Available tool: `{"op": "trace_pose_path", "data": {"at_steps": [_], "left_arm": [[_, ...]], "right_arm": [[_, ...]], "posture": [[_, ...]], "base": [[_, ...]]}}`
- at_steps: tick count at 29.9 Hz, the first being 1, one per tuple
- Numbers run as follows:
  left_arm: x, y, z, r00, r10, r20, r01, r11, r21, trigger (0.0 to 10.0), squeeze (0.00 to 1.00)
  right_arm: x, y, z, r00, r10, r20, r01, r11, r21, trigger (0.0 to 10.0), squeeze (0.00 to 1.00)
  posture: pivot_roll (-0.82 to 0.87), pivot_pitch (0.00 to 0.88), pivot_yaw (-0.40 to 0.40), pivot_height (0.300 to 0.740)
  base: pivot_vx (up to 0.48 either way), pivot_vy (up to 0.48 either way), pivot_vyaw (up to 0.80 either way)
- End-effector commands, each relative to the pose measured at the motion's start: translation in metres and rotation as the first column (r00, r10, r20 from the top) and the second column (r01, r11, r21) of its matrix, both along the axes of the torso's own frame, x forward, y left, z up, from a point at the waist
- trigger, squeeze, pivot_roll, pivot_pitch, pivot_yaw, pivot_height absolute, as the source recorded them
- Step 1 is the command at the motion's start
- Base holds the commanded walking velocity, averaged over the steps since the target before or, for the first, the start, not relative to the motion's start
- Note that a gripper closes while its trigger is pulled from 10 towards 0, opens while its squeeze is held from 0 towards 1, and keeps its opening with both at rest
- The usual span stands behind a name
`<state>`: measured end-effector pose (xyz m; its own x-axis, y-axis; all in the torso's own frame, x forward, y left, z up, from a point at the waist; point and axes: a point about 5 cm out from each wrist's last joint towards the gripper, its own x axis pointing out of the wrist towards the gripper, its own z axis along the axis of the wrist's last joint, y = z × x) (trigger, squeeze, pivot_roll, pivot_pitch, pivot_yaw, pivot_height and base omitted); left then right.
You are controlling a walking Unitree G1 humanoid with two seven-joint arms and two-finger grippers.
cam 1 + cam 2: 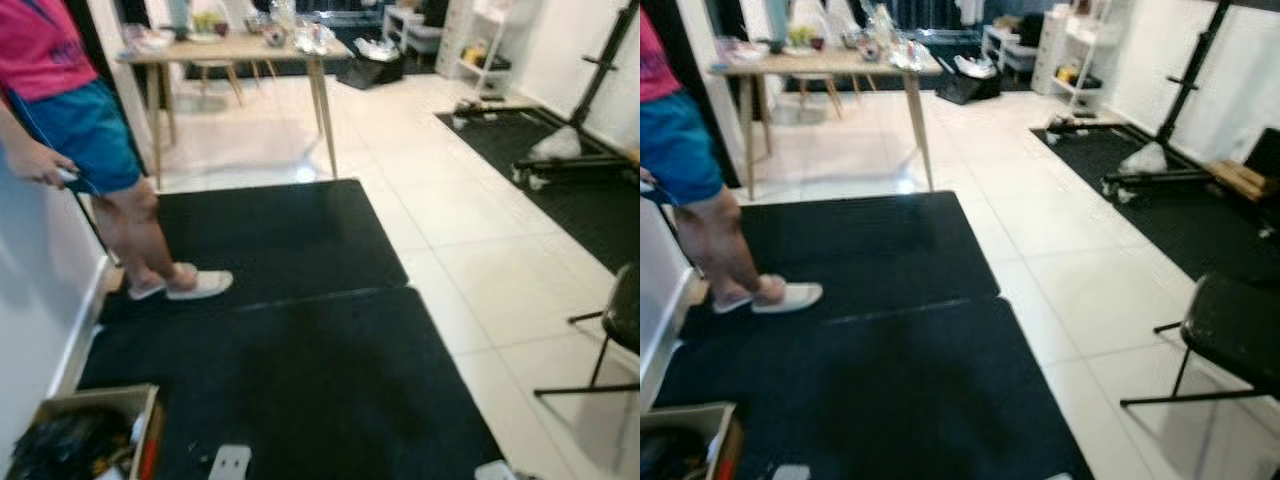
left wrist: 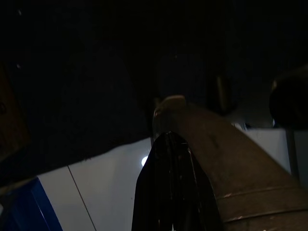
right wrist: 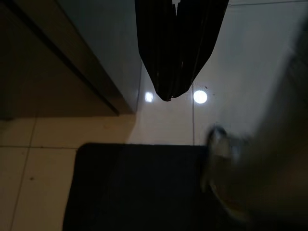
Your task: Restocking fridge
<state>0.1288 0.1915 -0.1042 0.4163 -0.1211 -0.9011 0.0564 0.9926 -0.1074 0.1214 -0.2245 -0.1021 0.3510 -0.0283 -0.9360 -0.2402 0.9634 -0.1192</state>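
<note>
Groceries, we judge, sit in the box [image 1: 85, 432] at our lower left on the mat [image 1: 300, 370]; its contents look dark and we cannot name them; no fridge appears before us. A person [image 1: 70, 120] stands near a white wall on the left; a table [image 1: 230, 48] stands beyond. Our left gripper [image 2: 168, 187] and right gripper [image 3: 175, 53] hang idle over the floor, fingers pressed together, holding nothing. We judge we are walking between trips; next we must turn and bend to the box.
</note>
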Motion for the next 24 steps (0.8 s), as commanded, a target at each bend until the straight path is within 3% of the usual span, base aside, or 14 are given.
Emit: {"op": "trace_pose_path", "data": {"at_steps": [1, 24], "left_arm": [[-0.0030, -0.0032, -0.0014, 1.000, -0.008, -0.013, 0.008, 1.000, -0.007, 10.0, 0.00], [-0.0030, -0.0033, -0.0014, 1.000, -0.012, -0.015, 0.011, 1.000, -0.012, 10.0, 0.00]], "right_arm": [[0.0042, -0.0024, 0.0018, 1.000, 0.000, 0.012, 0.000, 1.000, -0.008, 10.0, 0.00], [0.0047, -0.0035, 0.0020, 1.000, 0.015, 0.002, -0.015, 1.000, -0.027, 10.0, 0.00]], "posture": [[-0.01, 0.000, -0.026, 0.740], [-0.01, 0.000, -0.032, 0.740]], "base": [[0.345, 0.000, 0.00], [0.355, 0.000, 0.00]]}}
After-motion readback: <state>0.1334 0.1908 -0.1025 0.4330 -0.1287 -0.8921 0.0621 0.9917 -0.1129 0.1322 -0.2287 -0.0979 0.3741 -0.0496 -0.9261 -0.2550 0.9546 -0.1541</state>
